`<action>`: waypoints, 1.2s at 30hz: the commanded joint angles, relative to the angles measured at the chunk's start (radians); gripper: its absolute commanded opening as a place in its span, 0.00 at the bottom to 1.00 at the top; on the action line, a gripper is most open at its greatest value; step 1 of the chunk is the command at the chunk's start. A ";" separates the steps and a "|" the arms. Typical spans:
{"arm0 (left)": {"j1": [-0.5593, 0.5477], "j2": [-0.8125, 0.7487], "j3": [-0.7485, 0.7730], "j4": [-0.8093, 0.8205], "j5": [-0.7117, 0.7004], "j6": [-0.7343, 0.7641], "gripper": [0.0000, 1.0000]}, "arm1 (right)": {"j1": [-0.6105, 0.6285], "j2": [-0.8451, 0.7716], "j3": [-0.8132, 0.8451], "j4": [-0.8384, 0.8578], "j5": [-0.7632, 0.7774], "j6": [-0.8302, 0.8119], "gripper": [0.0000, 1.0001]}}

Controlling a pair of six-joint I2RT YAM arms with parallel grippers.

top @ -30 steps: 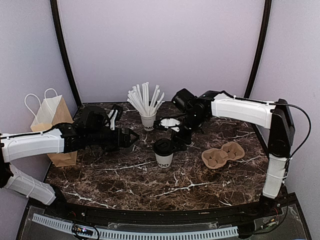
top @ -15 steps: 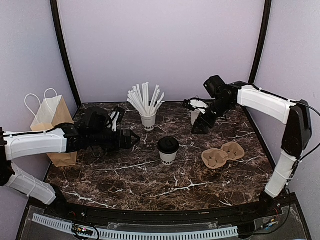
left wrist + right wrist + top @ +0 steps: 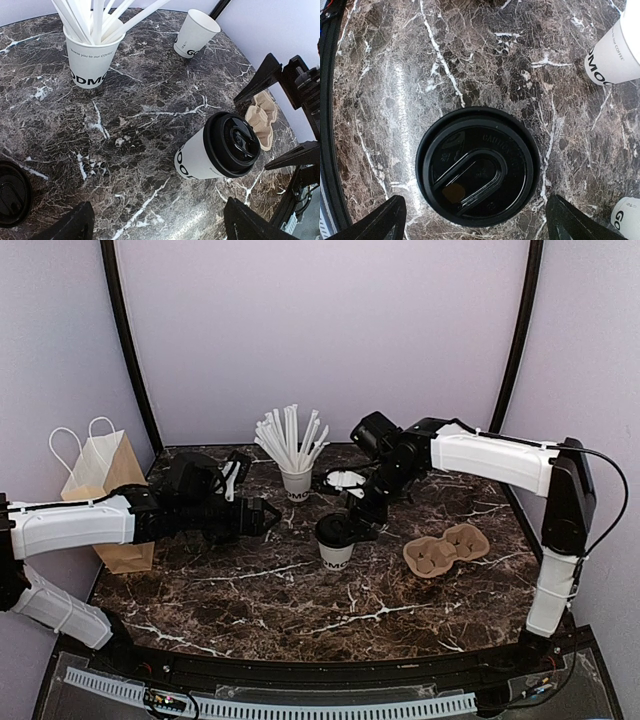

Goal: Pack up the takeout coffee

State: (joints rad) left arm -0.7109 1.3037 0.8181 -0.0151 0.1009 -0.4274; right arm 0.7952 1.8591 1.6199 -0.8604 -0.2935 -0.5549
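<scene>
The coffee (image 3: 335,538) stands upright on the counter (image 3: 250,605), near the middle. The straw cup (image 3: 296,480) is behind it and the cardboard carrier (image 3: 447,548) is near on its right. Its black lid is on and looks well seated.

The right arm (image 3: 480,458) reaches over the coffee. In the right wrist view the lid fills the middle, and the right jaws are spread wide, one finger at each side of it. They hold nothing, and I see no contact with the cup.

The left arm (image 3: 80,525) lies low toward the coffee from the other side. The left jaws are also wide apart and empty, well apart from the cup.

I judge this as a return to the cup for a grasp; packing itself is not yet begun. The next move calls for lowering the right jaws around the cup wall below the lid rim, then closing gently, because the paper can crush and the lid can pop off. After this, the cup must stay upright on the way to the carrier or to the bag (image 3: 105,485).
</scene>
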 commanded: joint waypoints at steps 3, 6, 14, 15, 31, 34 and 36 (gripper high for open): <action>0.003 -0.026 -0.003 -0.004 0.001 -0.002 0.93 | 0.024 0.058 0.077 0.017 0.014 0.027 0.99; 0.003 -0.019 -0.007 0.003 0.004 -0.005 0.93 | 0.025 0.081 0.098 0.008 0.007 0.032 0.99; 0.002 0.023 0.011 0.012 0.030 -0.001 0.93 | 0.030 0.124 0.120 -0.022 -0.003 0.038 0.93; 0.003 0.024 0.012 0.013 0.032 0.001 0.93 | 0.030 0.126 0.120 -0.022 -0.003 0.038 0.93; 0.002 0.019 0.007 0.006 0.030 0.002 0.93 | 0.009 0.088 0.107 -0.032 0.056 0.047 0.81; 0.002 0.021 0.007 0.006 0.030 0.004 0.93 | -0.042 0.069 0.100 -0.039 0.063 0.048 0.81; 0.002 0.021 0.007 0.006 0.032 0.004 0.93 | -0.086 0.054 0.092 -0.043 0.063 0.053 0.80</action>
State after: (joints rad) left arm -0.7109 1.3361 0.8181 -0.0151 0.1204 -0.4301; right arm 0.7895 1.9747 1.7264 -0.8921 -0.2642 -0.5144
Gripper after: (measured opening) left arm 0.930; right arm 0.822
